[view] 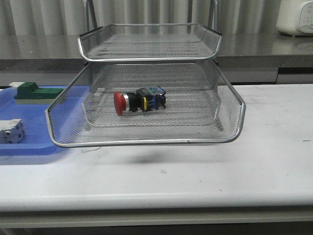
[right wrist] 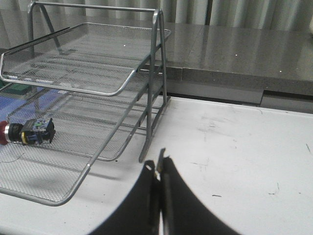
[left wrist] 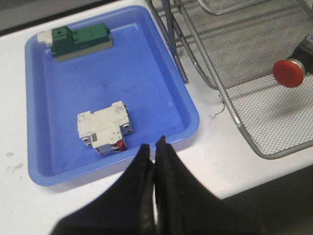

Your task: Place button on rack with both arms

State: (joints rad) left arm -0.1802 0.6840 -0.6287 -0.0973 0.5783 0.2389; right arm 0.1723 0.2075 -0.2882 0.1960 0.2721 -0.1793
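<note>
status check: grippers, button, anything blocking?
Left gripper shut, empty, over the blue tray edge. Right gripper shut, empty, above the table. Button lying on its side in the rack, lower tier. Nothing in the way.

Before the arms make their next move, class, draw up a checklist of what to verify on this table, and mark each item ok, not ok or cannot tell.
1. Button on the rack: ok, it lies on its side in a mesh tray.
2. Button free of both hands: ok, neither touches it.
3. Left hand empty: ok, fingers shut on nothing, above the blue tray's near rim.
4. Right hand empty: ok, fingers shut on nothing, over bare table beside the rack.
5. Button away from the tray's rim: ok, near the middle.
6. Rack standing firm on the table: cannot tell.
</note>
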